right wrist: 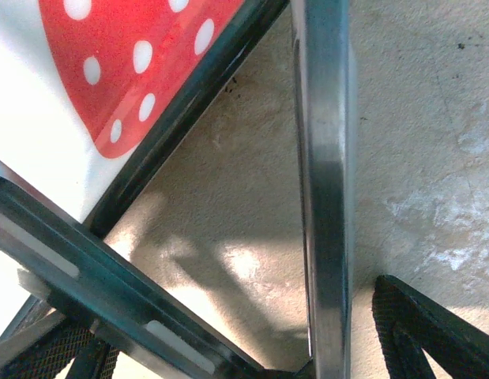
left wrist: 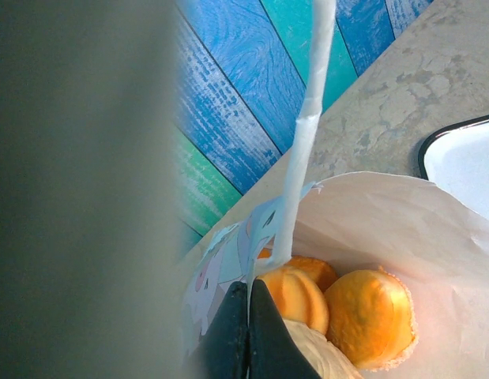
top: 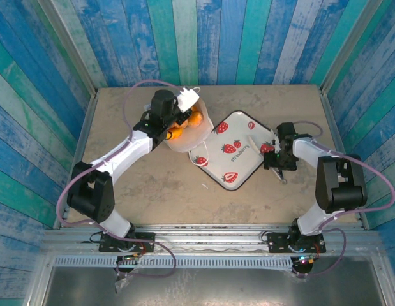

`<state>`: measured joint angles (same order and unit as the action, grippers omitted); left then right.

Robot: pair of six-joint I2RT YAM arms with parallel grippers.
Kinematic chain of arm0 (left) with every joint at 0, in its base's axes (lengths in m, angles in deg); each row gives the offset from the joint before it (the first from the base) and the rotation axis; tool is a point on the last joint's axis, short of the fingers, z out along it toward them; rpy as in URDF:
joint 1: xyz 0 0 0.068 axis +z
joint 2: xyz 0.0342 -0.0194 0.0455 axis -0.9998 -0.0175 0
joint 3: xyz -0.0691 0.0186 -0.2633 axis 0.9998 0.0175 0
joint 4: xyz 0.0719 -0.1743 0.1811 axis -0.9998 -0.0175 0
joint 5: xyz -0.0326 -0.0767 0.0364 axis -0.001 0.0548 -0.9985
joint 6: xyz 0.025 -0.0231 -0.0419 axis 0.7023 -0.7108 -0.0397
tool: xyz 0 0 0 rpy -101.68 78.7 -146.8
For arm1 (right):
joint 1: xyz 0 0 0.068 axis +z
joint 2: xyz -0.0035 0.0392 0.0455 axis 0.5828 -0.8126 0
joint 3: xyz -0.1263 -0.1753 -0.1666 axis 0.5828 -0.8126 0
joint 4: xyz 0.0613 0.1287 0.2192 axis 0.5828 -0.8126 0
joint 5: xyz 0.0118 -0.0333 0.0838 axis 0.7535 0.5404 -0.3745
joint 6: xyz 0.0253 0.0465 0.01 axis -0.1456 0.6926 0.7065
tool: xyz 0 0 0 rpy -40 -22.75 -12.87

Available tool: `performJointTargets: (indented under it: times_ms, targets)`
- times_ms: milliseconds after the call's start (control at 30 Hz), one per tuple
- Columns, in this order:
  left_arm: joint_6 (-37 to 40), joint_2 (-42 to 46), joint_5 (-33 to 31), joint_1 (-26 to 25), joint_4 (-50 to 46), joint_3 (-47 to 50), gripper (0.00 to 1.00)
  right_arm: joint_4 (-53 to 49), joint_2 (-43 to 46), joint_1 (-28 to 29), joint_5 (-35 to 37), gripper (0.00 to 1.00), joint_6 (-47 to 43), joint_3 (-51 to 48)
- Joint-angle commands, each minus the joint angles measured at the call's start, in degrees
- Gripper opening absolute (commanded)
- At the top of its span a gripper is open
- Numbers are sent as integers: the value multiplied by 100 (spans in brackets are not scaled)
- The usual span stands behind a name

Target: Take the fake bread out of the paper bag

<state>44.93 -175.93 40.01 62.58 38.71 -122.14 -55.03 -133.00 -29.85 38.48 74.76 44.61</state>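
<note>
The white paper bag [top: 186, 144] stands open at the table's back left, and the triangle print shows on its rim [left wrist: 220, 260]. Glossy orange fake bread [top: 196, 119] fills it. In the left wrist view, a round loaf [left wrist: 370, 316] and a ridged roll [left wrist: 301, 296] lie side by side. My left gripper [top: 178, 122] is shut on the bag's rim, with paper pinched between its black fingers [left wrist: 268, 339]. A white loop handle [left wrist: 306, 126] rises from that rim. My right gripper [top: 277, 157] is open low over the table by the tray's right corner.
A white strawberry-print tray [top: 247, 167] with a black rim lies between the arms, touching the bag's right side; its corner [left wrist: 465, 166] is just beyond the bag. Its rim [right wrist: 189, 103] runs beside my right fingers. Blue plank walls enclose the table.
</note>
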Motion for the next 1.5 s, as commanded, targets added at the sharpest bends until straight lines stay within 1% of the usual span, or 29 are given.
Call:
performJointTargets:
  times_ms: [0,167,300,400,467,700,800,967,1067,1200,1367,1467]
  targets:
    - [-48,503,-49,-4,386,-51,0,-193,-130,60,92,82,-86,70]
    - [-74,463,-41,-4,375,-84,0,-190,-187,96,84,73,-150,149]
    - [-68,467,-46,-3,368,-86,0,-122,-260,137,79,64,-200,222]
    - [-57,488,-55,-4,344,-86,0,-92,-338,152,116,59,-211,259]
    - [-40,498,-61,-8,333,-86,0,-79,-376,157,155,59,-216,279]
    - [-20,507,-97,-11,274,-90,0,-76,-497,161,341,73,-268,330]
    - [-24,508,-100,-4,280,-97,0,-54,-564,159,336,75,-289,364]
    - [-24,473,-95,-4,231,-154,0,8,-688,159,300,75,-323,399]
    - [-4,463,-104,-8,219,-160,0,97,-697,169,119,74,-387,376]
    - [24,450,-122,-4,227,-164,0,178,-754,308,-2,75,-506,398]
    - [40,420,-111,-4,192,-193,0,90,-1058,636,239,74,-548,583]
    - [39,441,-89,-4,174,-193,0,50,-1188,694,356,71,-542,655]
